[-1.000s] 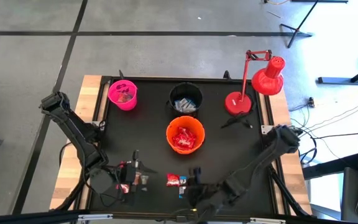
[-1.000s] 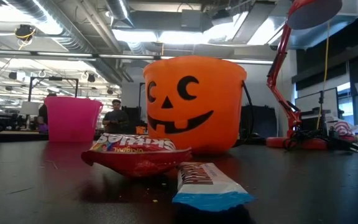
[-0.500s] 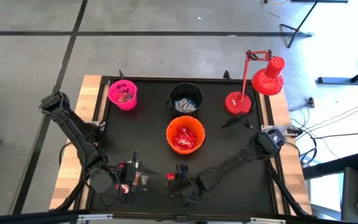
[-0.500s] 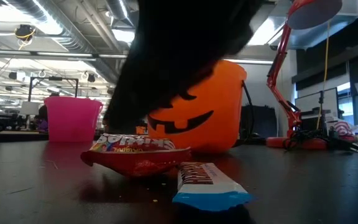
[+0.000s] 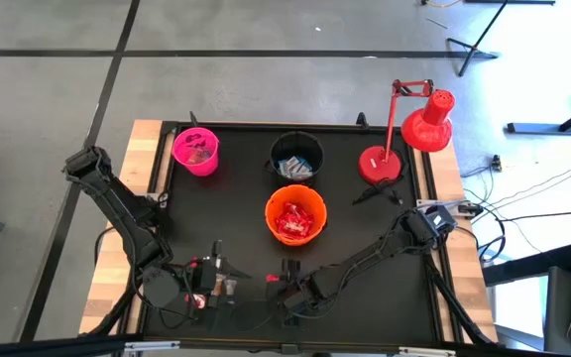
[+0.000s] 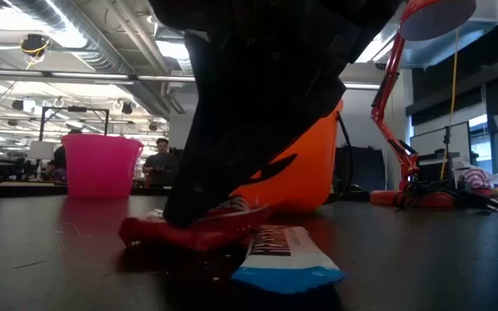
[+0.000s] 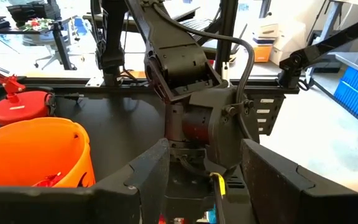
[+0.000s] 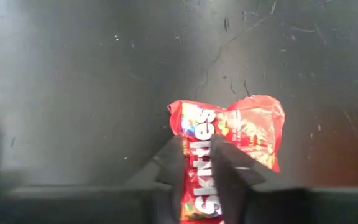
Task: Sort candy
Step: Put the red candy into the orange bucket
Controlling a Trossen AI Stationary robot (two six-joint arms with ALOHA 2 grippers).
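A red candy packet [image 8: 244, 127] with white lettering lies on the black table near its near edge, with a narrow blue-and-white bar [image 6: 285, 257] beside it. My right gripper [image 8: 199, 163] has come down on the packet [image 6: 199, 231] and is shut on it. My left gripper [image 7: 199, 182] waits open, low over the table to the left of the candy [image 5: 216, 280], and faces the right gripper. A small brownish piece [image 5: 229, 288] lies by it. More candy lies in the orange [image 5: 295, 216], black [image 5: 296, 157] and pink [image 5: 196, 151] buckets. My right gripper pinches the red packet between its two fingers [image 8: 174, 163] from above, pointing down. It has a strip along one long edge [image 8: 197, 134]. The rest of the packet spreads out to one side of the fingers. The packet lies on the table [image 6: 154, 231].
The orange pumpkin bucket [image 6: 305, 177] stands just beyond the candy, with the black bucket behind it and the pink bucket [image 6: 100, 164] at the far left. A red desk lamp [image 5: 404, 139] stands at the far right corner. Wooden strips [image 5: 142, 169] edge the table. People show in the room behind.
My right arm has swung from the near right toward the table's left and come down onto the red packet. The packet has been pressed flatter and has shifted a little. The blue-and-white bar has stayed almost in place.
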